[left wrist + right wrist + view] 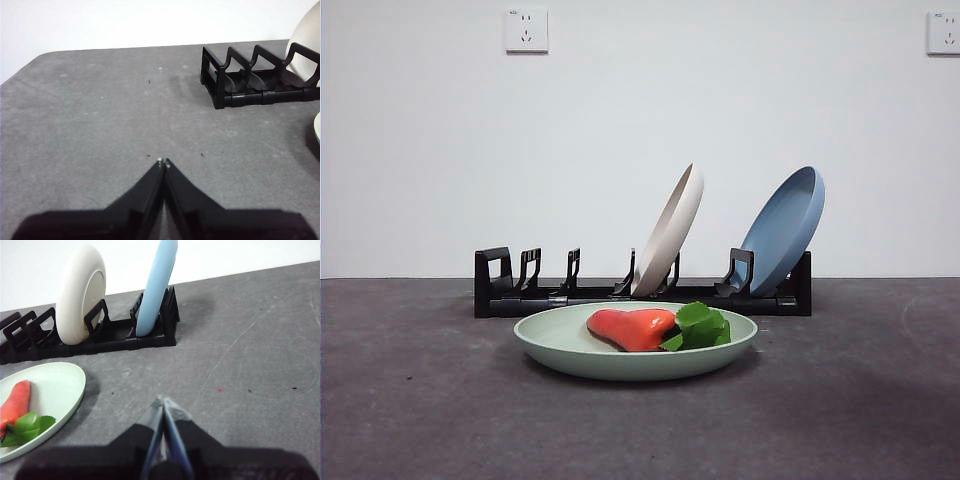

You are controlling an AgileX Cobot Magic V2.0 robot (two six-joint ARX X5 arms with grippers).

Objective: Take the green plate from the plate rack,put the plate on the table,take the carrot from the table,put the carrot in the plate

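My carrot [632,328] lies in the green plate [560,340], light, glossy, slippery, best pinched mid-body; both grippers clenched, empty.

No readable text, label or number — anywhere.

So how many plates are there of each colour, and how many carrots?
Green plate: 1, flat on the table, with the carrot in it
Cream plate: 1, standing in the rack
Blue plate: 1, standing in the rack
Carrot: 1
Total: 3 plates and 1 carrot, 4 things.
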